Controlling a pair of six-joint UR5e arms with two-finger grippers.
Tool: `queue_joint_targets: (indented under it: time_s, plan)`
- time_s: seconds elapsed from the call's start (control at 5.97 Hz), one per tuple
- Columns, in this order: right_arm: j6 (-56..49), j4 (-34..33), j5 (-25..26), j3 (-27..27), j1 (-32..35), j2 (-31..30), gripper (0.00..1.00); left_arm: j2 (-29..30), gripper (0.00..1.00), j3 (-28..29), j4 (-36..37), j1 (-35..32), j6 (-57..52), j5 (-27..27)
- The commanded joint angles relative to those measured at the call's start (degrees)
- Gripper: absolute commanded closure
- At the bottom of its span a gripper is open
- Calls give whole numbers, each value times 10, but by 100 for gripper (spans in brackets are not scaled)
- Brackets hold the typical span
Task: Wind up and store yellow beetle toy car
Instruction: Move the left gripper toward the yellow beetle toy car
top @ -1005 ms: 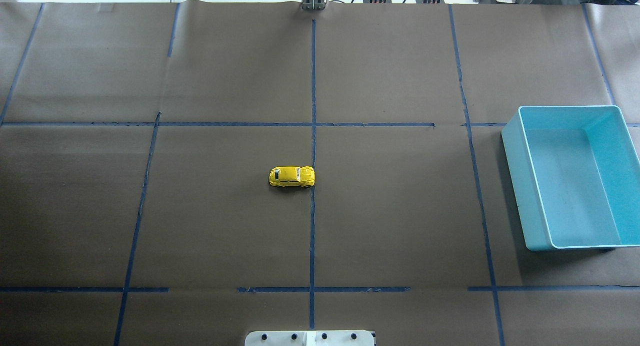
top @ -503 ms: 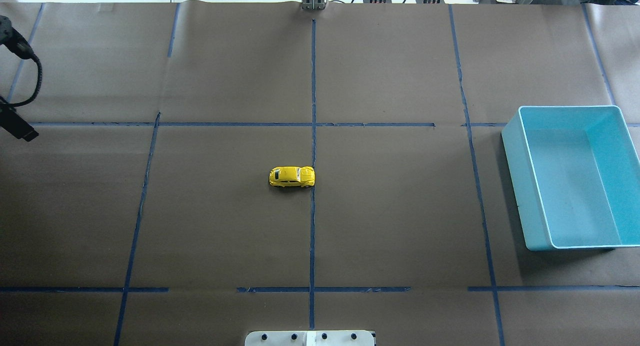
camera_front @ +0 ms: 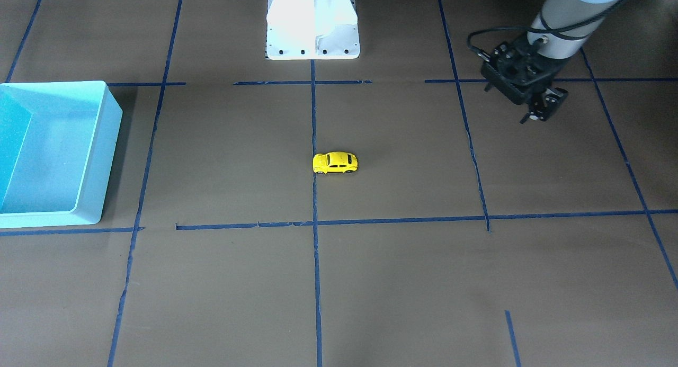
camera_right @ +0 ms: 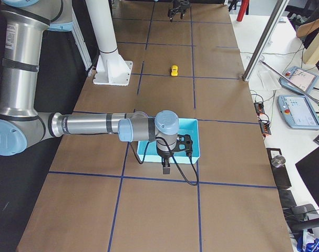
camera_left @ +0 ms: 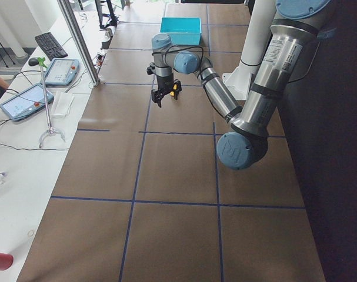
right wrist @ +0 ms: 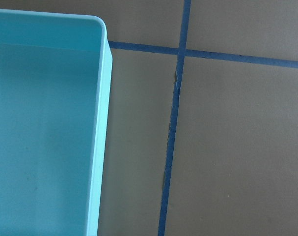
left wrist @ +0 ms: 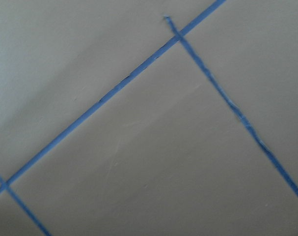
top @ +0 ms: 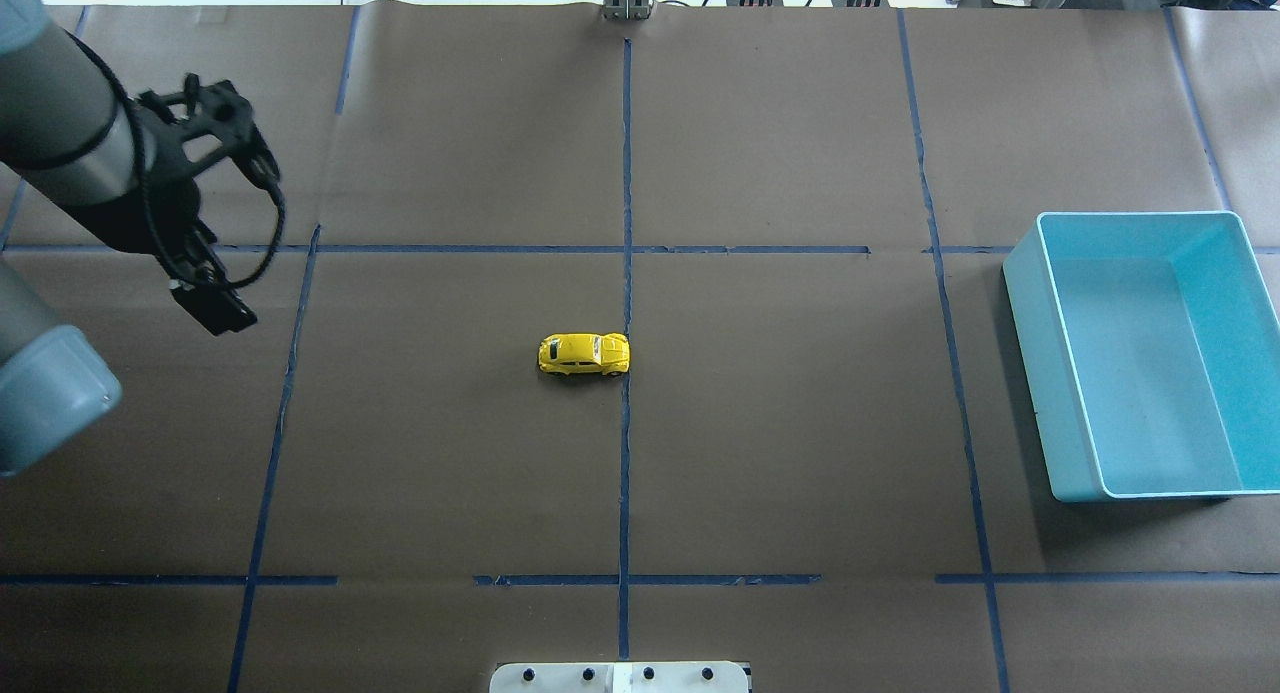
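Brown paper covers the table. Above it, the left gripper is held apparently spread, with nothing pinched; the right gripper is open and empty. Well apart from both, the yellow beetle toy car is stood on its wheels against the centre tape line. It is judged light, rigid, glossy and apt to roll, so its flat sides are best pinched. The turquoise bin, beside the right gripper, is seen empty.
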State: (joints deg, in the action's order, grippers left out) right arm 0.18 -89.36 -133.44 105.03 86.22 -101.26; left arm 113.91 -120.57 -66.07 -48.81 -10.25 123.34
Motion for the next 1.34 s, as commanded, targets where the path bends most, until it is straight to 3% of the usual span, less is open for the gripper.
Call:
queue_joint_targets:
  time_s: [0.0, 0.34, 0.84, 1.17]
  plan:
    - [0, 2, -1, 0, 0, 0, 0, 65, 0, 10, 0, 89, 1, -17]
    - [0, 2, -1, 0, 0, 0, 0, 68, 0, 27, -64, 168, -1, -90]
    - [0, 3, -1, 0, 0, -2, 0, 209, 0, 206, -70, 183, -74, -95]
    - [0, 3, -1, 0, 0, -2, 0, 240, 0, 300, -125, 184, -84, -103]
